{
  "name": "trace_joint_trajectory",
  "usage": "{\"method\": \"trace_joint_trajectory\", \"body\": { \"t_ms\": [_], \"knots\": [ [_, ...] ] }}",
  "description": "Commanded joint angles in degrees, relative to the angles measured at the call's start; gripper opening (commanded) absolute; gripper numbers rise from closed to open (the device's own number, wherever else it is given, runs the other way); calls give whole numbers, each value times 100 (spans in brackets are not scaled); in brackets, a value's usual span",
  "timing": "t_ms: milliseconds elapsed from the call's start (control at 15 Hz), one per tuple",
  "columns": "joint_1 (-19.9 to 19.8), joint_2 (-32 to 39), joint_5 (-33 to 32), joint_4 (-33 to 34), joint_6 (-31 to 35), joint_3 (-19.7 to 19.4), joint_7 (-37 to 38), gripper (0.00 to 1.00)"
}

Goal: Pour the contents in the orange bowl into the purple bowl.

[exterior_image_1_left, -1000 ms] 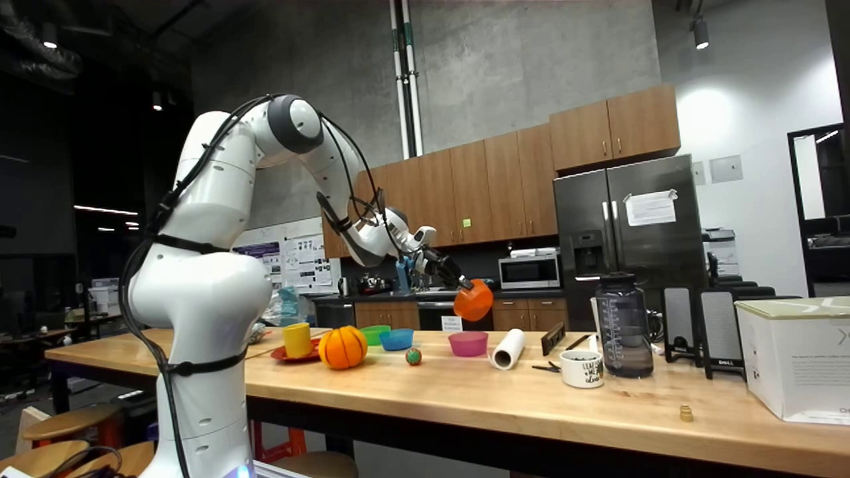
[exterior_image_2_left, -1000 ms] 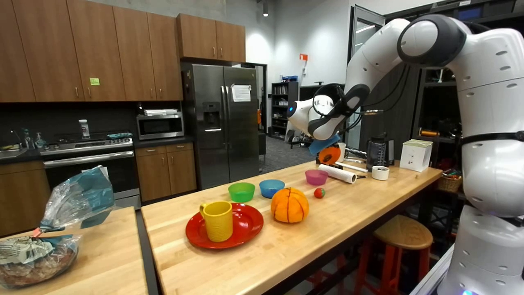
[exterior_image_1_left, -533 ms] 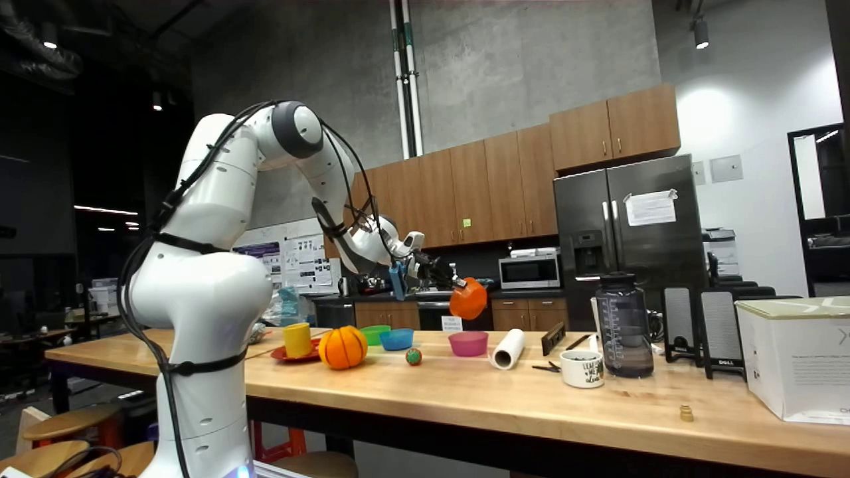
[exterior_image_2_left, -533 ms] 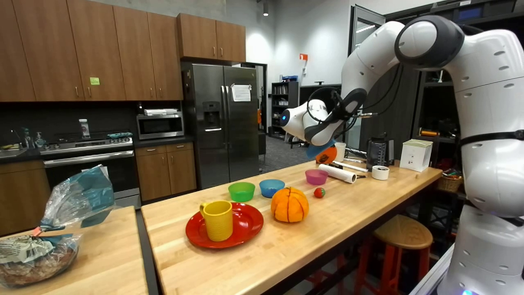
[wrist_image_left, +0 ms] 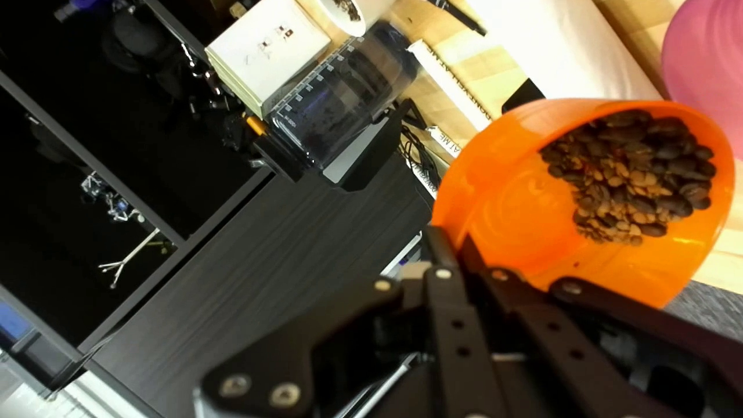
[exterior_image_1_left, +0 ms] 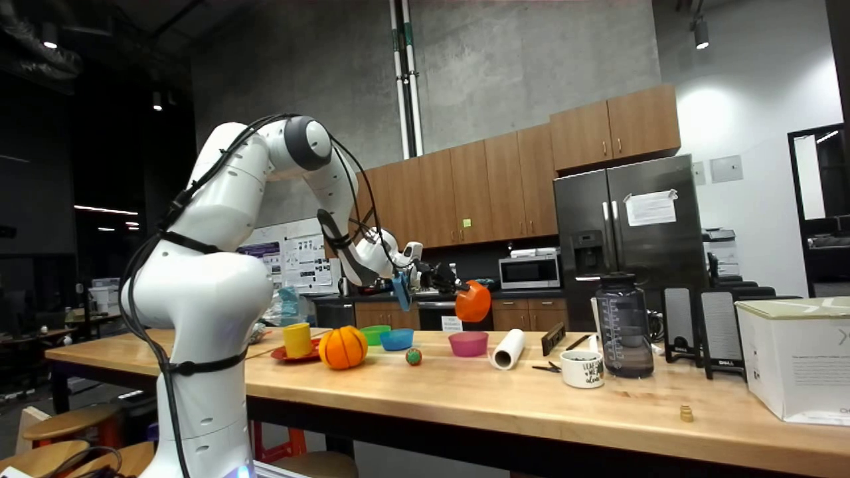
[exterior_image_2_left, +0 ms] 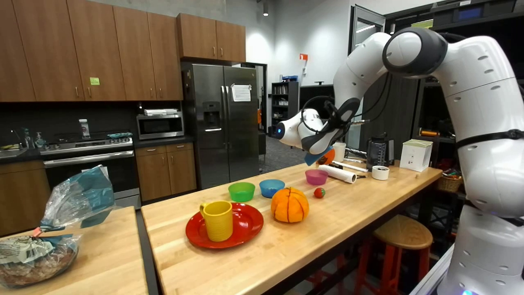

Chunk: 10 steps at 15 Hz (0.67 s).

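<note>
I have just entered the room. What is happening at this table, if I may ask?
A robot arm holds a tilted orange bowl by its rim in its claw, above the table. Dark beans and paler bits lie in the bowl, toward the side away from the claw. The purple bowl stands lower, on the table; I cannot tell whether it is exactly underneath. No pouring shows yet.

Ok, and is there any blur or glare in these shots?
Wrist view: beans in the orange bowl look fairly crisp, the gripper dark and a bit soft, the paper roll nearly washed out; both exterior views: a bright glow on the wall.
</note>
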Motion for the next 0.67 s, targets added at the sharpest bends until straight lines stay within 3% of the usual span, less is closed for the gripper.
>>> {"method": "trace_joint_trajectory", "body": {
  "t_ms": [0,600],
  "knots": [
    [83,283,-425,276,-357,13,201,1],
    [201,427,-1004,193,-886,171,193,1]
  ]
}}
